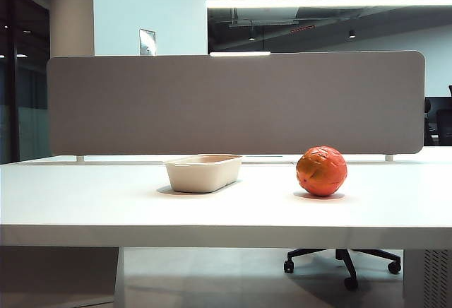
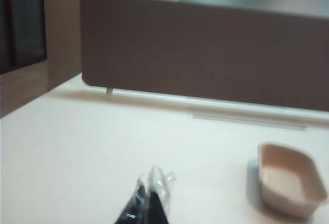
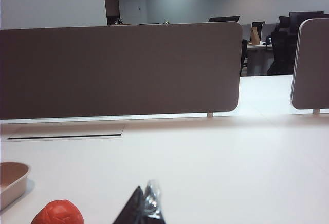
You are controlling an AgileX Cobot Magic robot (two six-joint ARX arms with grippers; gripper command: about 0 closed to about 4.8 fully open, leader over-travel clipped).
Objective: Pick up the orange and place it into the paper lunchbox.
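The orange [image 1: 321, 171] is a reddish-orange crackled ball resting on the white table right of centre; its top also shows in the right wrist view [image 3: 57, 212]. The paper lunchbox [image 1: 203, 172], a shallow beige tray, sits empty near the table's middle and shows in the left wrist view [image 2: 290, 180]; one corner of the lunchbox [image 3: 11, 182] shows in the right wrist view. No arm appears in the exterior view. My left gripper [image 2: 150, 192] is shut with nothing in it, well short of the lunchbox. My right gripper [image 3: 145, 199] is shut and empty, high above the table and well clear of the orange.
A grey divider panel [image 1: 236, 103] stands along the table's far edge. A cable slot [image 3: 64, 135] lies in the tabletop before it. An office chair base [image 1: 344, 260] shows under the table at the right.
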